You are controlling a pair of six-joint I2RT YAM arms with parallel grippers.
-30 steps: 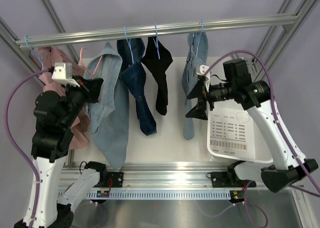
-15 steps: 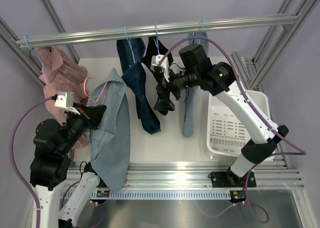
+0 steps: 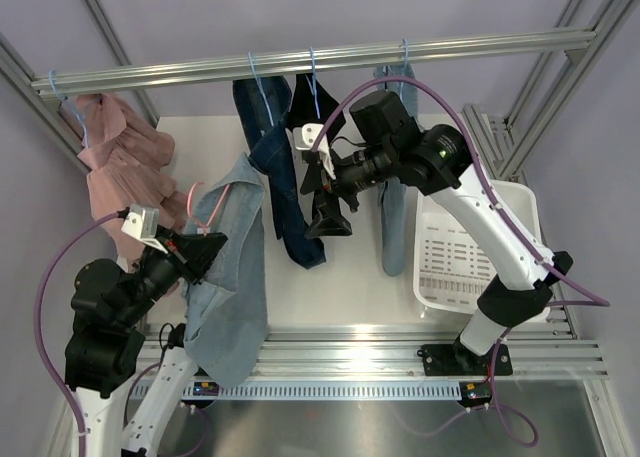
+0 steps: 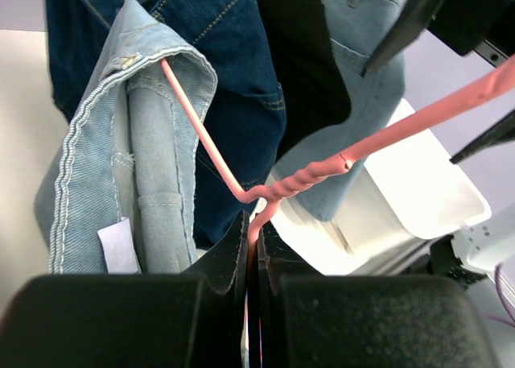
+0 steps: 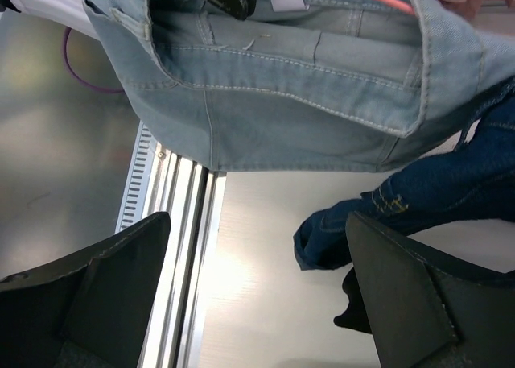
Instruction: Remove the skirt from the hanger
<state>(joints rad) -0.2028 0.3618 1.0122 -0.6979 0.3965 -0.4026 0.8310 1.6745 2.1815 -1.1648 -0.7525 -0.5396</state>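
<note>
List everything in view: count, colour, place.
metal rail: 1, silver, across the top
blue hangers: 4, hooked on the rail
pink garment: 1, hanging far left
dark jeans: 1, dark blue, hanging mid-rail
black garment: 1, hanging right of the jeans, partly behind the right arm
pale denim garment: 1, light blue, hanging furthest right
denim skirt: 1, light blue, off the rail, on the pink hanger
pink hanger: 1, neck pinched in the left gripper
basket: 1, white, right side of the table
table: 1, white
left gripper: shut on the pink hanger
right gripper: open, near the black garment
</note>
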